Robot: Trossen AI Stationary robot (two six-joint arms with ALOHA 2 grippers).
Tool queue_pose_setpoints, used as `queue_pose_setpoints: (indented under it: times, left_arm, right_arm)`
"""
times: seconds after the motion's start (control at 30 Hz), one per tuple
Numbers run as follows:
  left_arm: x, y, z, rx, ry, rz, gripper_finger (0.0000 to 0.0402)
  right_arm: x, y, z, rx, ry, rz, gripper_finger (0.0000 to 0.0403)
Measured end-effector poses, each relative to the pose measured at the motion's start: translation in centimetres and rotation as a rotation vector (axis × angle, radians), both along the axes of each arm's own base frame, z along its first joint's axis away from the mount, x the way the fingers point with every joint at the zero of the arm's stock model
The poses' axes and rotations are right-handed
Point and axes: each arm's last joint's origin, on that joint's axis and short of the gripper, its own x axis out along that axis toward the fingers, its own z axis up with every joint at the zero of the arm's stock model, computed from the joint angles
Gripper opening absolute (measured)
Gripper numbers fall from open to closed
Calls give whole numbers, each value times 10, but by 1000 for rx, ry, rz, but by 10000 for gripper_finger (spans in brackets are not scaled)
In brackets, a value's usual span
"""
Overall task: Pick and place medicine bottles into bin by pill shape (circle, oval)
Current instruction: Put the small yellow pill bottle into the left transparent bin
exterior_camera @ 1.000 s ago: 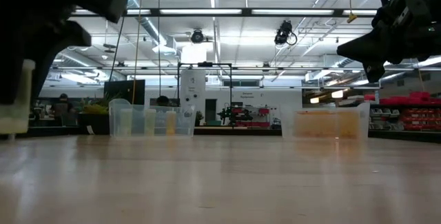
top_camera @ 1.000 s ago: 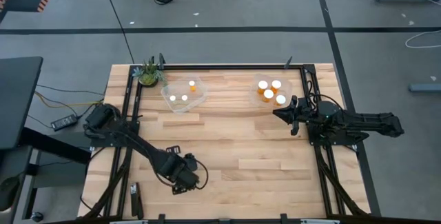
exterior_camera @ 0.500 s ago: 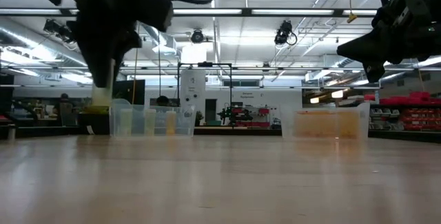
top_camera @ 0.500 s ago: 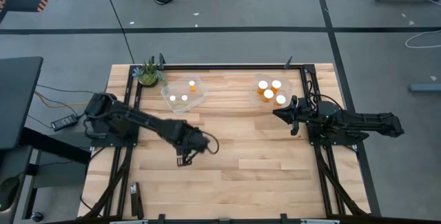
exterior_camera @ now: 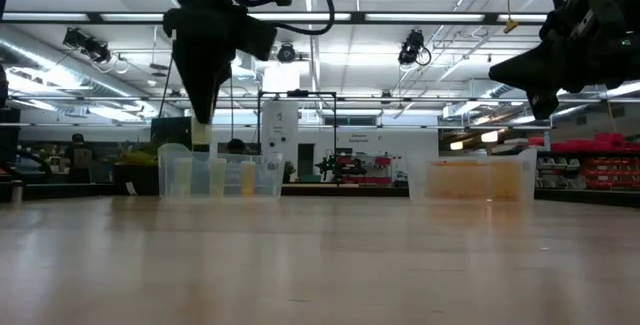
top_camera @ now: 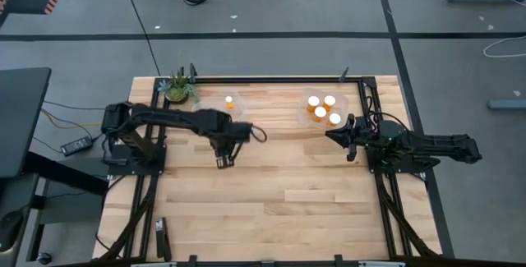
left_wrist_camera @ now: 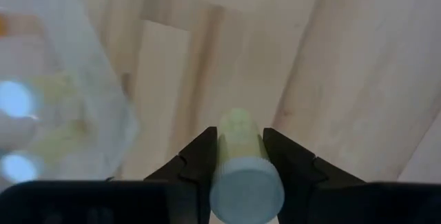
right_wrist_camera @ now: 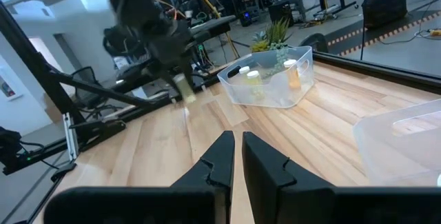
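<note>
My left gripper [top_camera: 222,160] hangs over the table just in front of the left clear tub [top_camera: 215,101], pointing down, shut on a pale amber medicine bottle [left_wrist_camera: 238,141] with a white cap [left_wrist_camera: 246,186]. It also shows in the low view [exterior_camera: 203,115]. The left tub holds an orange bottle [top_camera: 229,101]; the arm hides the rest of it. The right clear tub [top_camera: 343,98] holds several white-capped bottles [top_camera: 320,111]. My right gripper [top_camera: 333,135] waits shut and empty in front of the right tub. My left gripper pinches the bottle's body [left_wrist_camera: 237,136] between its two fingers [left_wrist_camera: 201,156], one on each side, just below the cap. The fingers point down and lie along the bottle. The bottle is lifted clear of the table, cap toward the wrist, its bottom end down.
A small potted plant [top_camera: 177,86] stands at the far left corner. A black frame rail [top_camera: 271,79] runs along the far edge and down both sides. Bare wood [top_camera: 279,193] fills the middle and near part of the table. The two tubs show in the low view [exterior_camera: 215,175] [exterior_camera: 478,177].
My left gripper has gone from near the table's near edge toward the far edge, up to the left tub, carrying the bottle clear of the table. It stays shut on the bottle. My right arm has kept still.
</note>
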Motion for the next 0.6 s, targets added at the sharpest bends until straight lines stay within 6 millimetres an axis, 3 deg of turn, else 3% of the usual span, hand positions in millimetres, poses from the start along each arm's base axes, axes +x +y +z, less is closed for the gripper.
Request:
queue_pose_setpoints:
  times: [0.27, 0.6]
  left_arm:
    - [2, 45, 25, 14, -45, 50, 118]
    - [-12, 120, 27, 47, -114, 206, 117]
  right_arm:
    - [0, 0, 0, 0, -1, 0, 36]
    - [0, 0, 0, 0, 0, 0, 36]
